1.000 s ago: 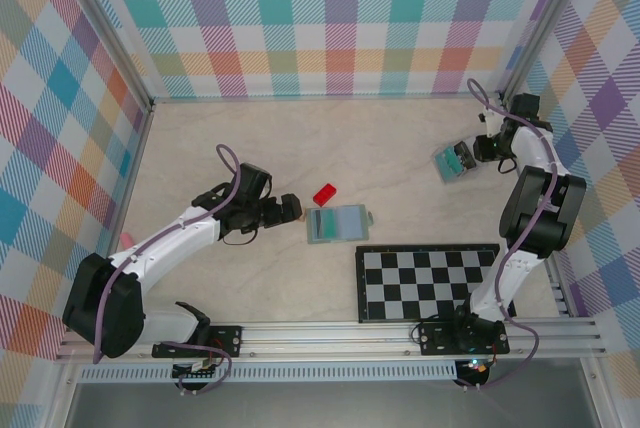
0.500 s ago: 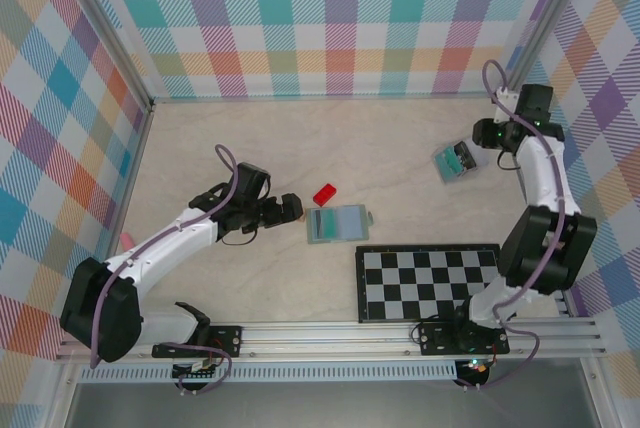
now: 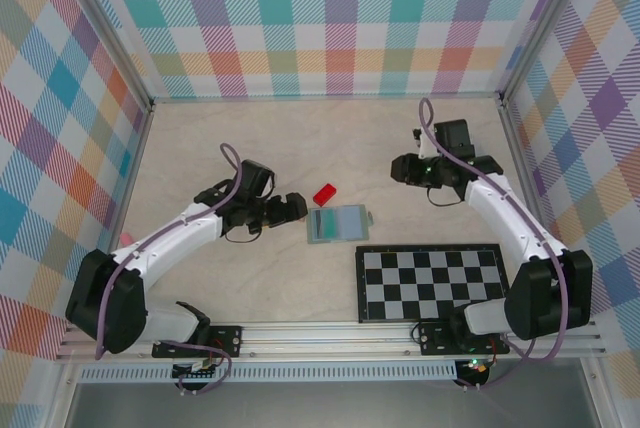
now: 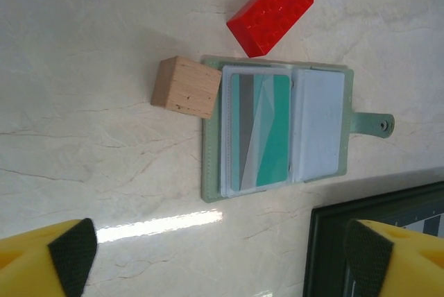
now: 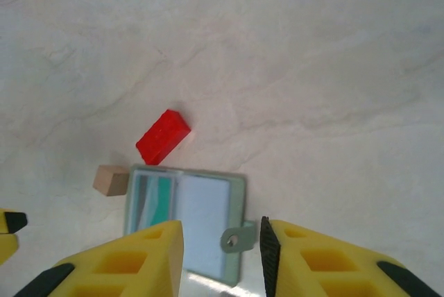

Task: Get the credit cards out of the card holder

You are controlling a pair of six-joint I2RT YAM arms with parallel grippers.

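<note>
You see the card holder lying open and flat on the worktop. One clear pocket shows a teal and grey card; the other pocket is pale. A red block sits at its far edge, and a wooden cube touches its far left corner. Your left tool hangs just left of it, jaws wide apart and empty. Your right tool hovers beyond it to the right, jaws partly parted and holding nothing. A checkerboard lies near its front right.
</note>
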